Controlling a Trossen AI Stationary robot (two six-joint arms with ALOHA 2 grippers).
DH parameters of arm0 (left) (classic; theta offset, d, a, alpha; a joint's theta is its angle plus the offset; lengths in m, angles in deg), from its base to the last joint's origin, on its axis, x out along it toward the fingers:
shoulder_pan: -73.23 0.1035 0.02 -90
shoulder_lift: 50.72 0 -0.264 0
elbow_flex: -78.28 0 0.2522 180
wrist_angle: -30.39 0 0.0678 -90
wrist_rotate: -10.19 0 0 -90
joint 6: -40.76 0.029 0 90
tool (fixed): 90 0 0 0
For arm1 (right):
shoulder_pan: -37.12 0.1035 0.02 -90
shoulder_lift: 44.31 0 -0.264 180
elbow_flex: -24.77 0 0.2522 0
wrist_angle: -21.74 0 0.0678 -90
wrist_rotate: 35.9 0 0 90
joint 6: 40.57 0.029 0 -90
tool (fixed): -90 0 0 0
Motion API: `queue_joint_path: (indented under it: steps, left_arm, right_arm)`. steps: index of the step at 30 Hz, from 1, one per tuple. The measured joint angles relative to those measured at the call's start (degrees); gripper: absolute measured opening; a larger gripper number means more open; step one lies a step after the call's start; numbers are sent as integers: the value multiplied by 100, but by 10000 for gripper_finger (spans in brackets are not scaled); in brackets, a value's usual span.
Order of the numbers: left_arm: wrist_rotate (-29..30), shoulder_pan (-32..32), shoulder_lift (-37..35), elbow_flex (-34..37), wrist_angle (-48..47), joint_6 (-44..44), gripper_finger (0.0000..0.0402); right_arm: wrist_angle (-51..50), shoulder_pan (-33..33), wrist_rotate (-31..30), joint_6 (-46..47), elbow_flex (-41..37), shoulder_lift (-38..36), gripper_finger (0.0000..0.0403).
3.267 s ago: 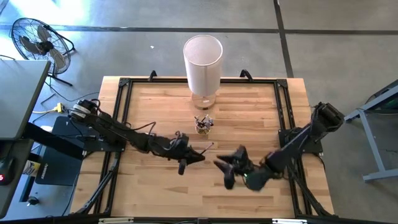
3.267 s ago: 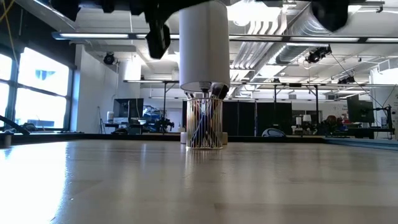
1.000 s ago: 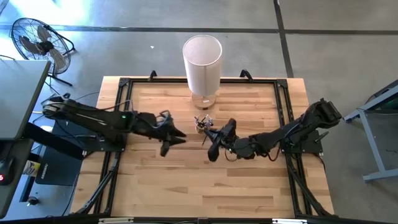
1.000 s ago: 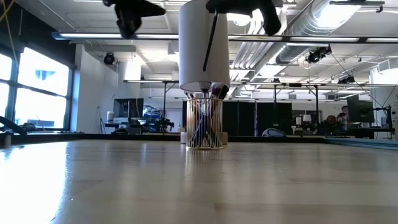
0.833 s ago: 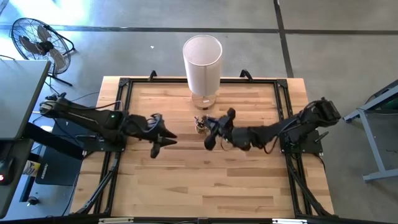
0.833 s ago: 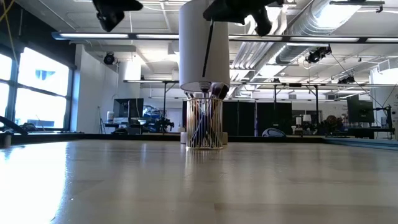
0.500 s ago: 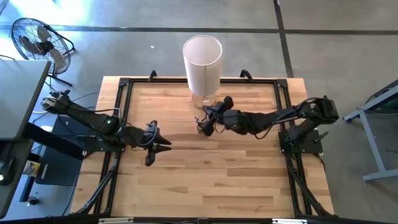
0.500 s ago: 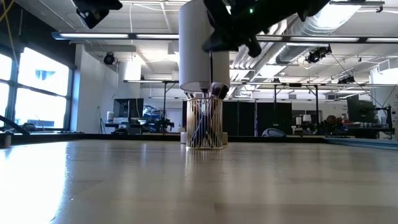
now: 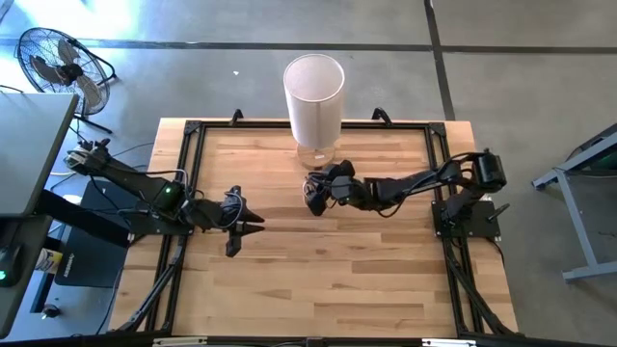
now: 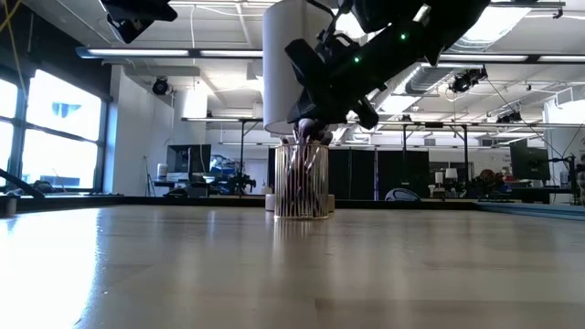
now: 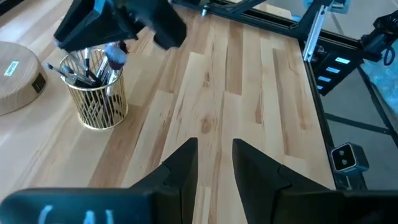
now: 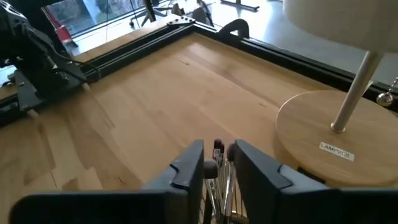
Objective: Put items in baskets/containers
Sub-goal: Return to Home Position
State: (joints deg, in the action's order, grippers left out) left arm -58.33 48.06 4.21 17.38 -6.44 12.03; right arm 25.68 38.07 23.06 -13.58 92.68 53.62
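1 gold wire cup [image 11: 99, 102], 1 lamp [image 9: 314, 92], 1 fan [image 9: 58, 60], 2 arms [image 9: 145, 183], brushes [image 11: 93, 62] bunched, no. unclear

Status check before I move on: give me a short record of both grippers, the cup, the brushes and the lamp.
left gripper: open, empty, above the left half of the table, away from the cup
right gripper: right above the cup, brush tops between its open fingers
cup: gold wire, upright, beside the lamp base
brushes: bunched in the cup, heads up; none seen lying on the table
lamp: white shade, at the table's far edge
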Motion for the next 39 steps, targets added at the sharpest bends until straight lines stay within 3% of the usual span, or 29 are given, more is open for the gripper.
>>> queue_joint_path:
  steps: [7,13,18,24,27,29,32,39]
  left_arm:
    - [-331,2,7,0,-124,34,96]
    - [-415,2,-11,-2,-693,1347,96]
    - [-401,121,58,-3,-630,1722,96]
    - [-272,654,501,-8,-563,1969,96]
    - [-1284,1034,533,112,-377,2573,96]
    - [-1973,1333,592,416,363,2750,96]
    - [-2461,1762,503,1103,1162,2641,97]
    - [-2466,2244,-889,2774,2778,2339,97]
  right_arm:
    - [-257,20,371,-652,-2,-694,159]
    - [-601,140,809,-307,0,-1590,176]
    - [-1016,701,407,-629,0,-2014,146]
    - [-1431,1552,-429,-388,0,-1991,60]
    - [-1646,1868,-575,-60,0,-1965,14]
    - [-1746,2077,-702,13,0,-1953,6]
    - [-1766,2322,-1078,303,0,-1891,15]
    - [-1984,2740,-1425,655,-2,-1799,2]
